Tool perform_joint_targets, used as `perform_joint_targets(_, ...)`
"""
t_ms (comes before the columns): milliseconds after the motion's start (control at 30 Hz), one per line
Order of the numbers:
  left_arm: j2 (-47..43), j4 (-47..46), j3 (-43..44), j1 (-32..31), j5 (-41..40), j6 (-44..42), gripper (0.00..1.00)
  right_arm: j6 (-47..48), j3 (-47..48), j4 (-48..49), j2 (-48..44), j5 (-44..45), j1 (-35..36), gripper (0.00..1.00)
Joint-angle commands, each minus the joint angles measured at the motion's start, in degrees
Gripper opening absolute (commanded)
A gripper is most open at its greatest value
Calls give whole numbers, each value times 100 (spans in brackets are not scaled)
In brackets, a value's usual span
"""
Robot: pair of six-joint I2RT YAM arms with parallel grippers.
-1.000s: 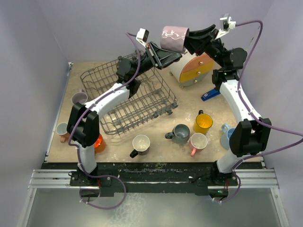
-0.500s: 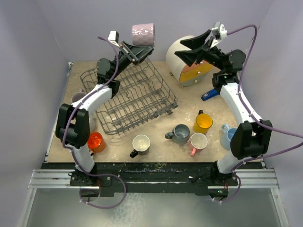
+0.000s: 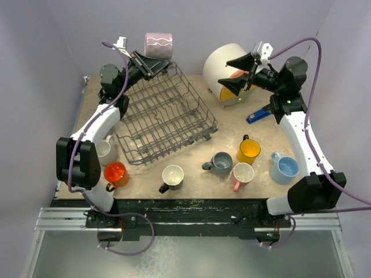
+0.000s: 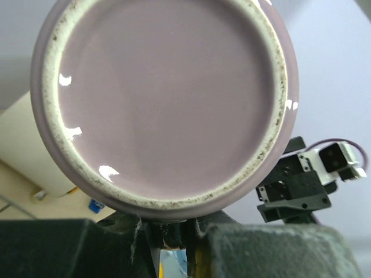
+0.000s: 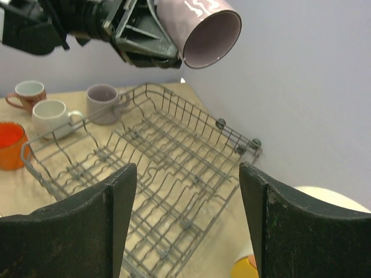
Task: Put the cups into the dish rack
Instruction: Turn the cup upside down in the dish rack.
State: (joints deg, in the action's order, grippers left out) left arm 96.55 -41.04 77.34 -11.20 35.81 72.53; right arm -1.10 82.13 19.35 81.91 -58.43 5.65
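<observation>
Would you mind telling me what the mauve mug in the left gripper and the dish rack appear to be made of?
The mauve mug looks like glazed ceramic: its base shows glossy highlights, ringed by a rough, pale, speckled foot that seems unglazed. The dish rack looks like grey coated metal wire with a dull finish: thin bent rods form an open grid. Whether the coating is plastic or paint cannot be told.

mauve cup (image 4: pixel 168 98): glossy glazed ceramic, rough unglazed foot | dish rack (image 3: pixel 168 143): matt grey wire
</observation>
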Motion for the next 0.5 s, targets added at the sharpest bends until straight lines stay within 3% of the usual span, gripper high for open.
perform_joint_targets(0,-385,308,207,115,137,-839,0,1217,-218,-1141,-375,319,-50,74)
perform_joint_targets(300,-299,2000,651,171,-49,-2243,0,1667,-824,-1756,-778,768,-157,79)
perform_joint_targets(467,-202,3270,943,174,-620,-3312,0,1661,-1144,-1902,-890,969,-339,81)
